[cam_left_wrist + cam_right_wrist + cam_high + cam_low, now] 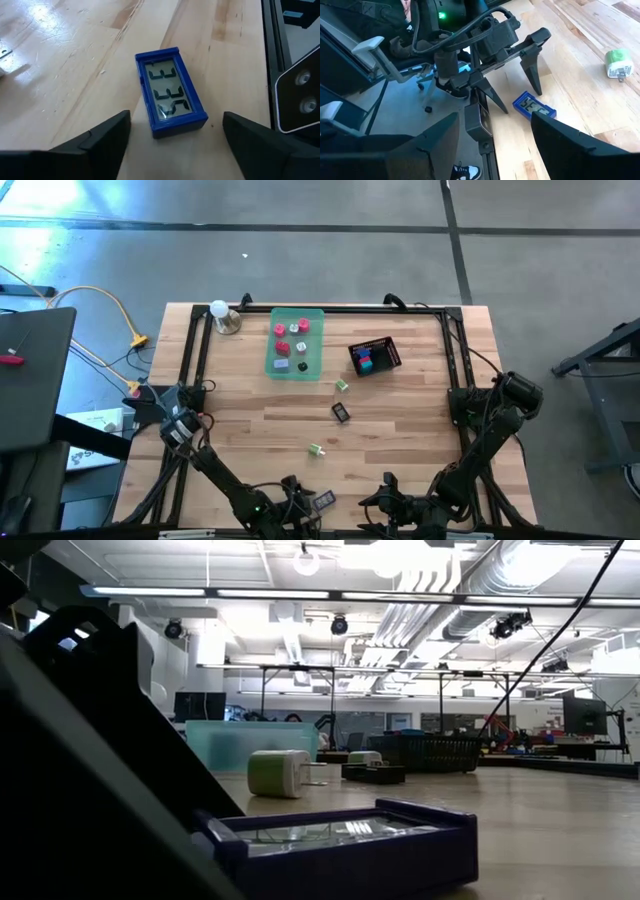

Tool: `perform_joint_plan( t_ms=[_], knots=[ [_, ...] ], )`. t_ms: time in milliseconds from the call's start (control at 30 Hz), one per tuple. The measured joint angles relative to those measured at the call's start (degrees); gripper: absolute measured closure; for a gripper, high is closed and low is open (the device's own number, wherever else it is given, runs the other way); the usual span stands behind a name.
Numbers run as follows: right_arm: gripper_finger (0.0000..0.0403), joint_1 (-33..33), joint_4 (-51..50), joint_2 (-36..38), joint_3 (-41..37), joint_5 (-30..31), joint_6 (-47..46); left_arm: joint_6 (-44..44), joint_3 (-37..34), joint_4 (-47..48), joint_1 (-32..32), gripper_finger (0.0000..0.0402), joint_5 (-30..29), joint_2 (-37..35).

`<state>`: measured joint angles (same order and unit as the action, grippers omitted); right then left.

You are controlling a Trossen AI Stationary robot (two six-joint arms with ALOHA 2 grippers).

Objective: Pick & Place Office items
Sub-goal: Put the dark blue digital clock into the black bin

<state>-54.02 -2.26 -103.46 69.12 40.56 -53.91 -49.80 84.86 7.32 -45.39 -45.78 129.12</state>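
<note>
**Blue clock straddled by the left claw at the near edge**

While the left claw point(175, 142) was hung low over the near edge of the wooden surface point(400, 430), a small blue clock point(170, 92) with a digit display was seen lying flat just ahead of it, between the two fingers but touched by neither. Its long axis was seen to run roughly along the reach of the claw, turned slightly aslant, so that the short width was offered to the fingers. The claw was held wide open, with nothing in it, one finger point(100, 137) at each long side of the clock. It was judged that a short push forward and down was needed before closing.

The right claw point(492, 132) was parked close by at the same edge, partly open and empty; the left arm was plainly the nearer. Elsewhere, a green-and-white plug point(316, 449), a black piece point(341, 412) and another green piece point(341, 385) were left loose, while several pink pieces were already laid in the green tray point(296, 370), others in the black basket point(375, 356).
</note>
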Motion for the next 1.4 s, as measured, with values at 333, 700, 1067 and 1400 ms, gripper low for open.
perform_joint_plan(
  t_ms=[333,700,1067,1400],
  knots=[
    [0.0168,0.0,0.02,0.0,0.0,-0.07,-0.04,0.28,0.0,-0.24,0.81,0.022,-2.49,0.24],
    [0.0168,0.0,0.07,0.0,0.0,-0.24,-0.05,2.25,0.0,-0.35,0.85,0.0386,-0.6,0.16],
    [0.0168,-0.37,0.21,0.0,0.0,-0.26,-0.42,1.6,-0.12,-1.54,0.87,0.0398,2.07,0.15],
    [0.0168,-0.42,0.26,0.0,0.0,-0.28,-0.51,-1.59,-0.13,-1.85,0.85,0.0398,2.17,0.15]
  ],
)
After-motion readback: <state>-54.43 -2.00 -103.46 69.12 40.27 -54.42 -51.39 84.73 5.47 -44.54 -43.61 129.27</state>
